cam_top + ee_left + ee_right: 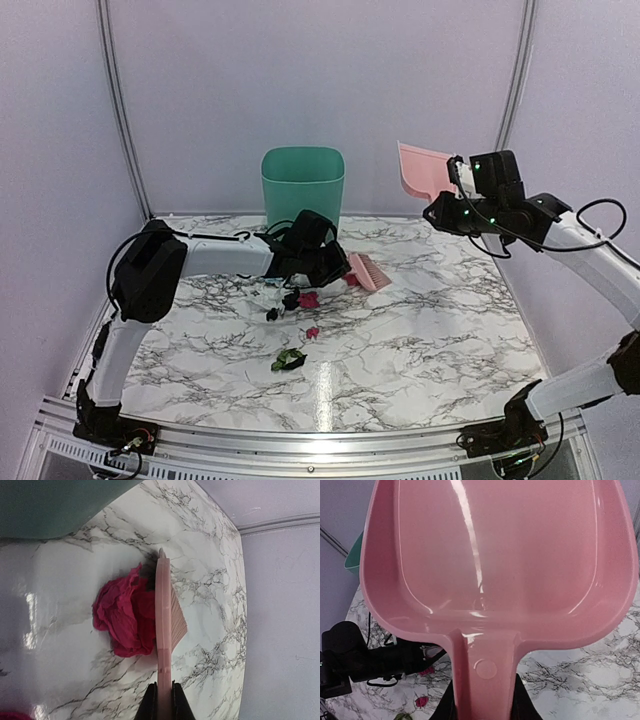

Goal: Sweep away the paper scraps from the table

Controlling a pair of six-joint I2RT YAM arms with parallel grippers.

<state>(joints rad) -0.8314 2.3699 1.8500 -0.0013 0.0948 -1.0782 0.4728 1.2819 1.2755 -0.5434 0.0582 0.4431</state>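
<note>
Near the middle: left pincer point(163, 702) clamped tight on the pink brush point(167, 620) handle, brush edge against a crumpled magenta scrap. The paper scraps point(308, 299) lie mid-left on the counter point(420, 330): magenta, small pink, black and green-black, all tiny, crinkled, light. Best bet: brush low, short slow strokes, herd the bits into one pile. Right: right pincer point(455, 190) closed round the pink dustpan point(495, 555) handle, held high; it needs lowering to the counter.

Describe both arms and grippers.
White links, black joint housings. The left arm and right arm trail black cables; green lights glow near the right wrist. The left gripper and right gripper have black fingers.
</note>
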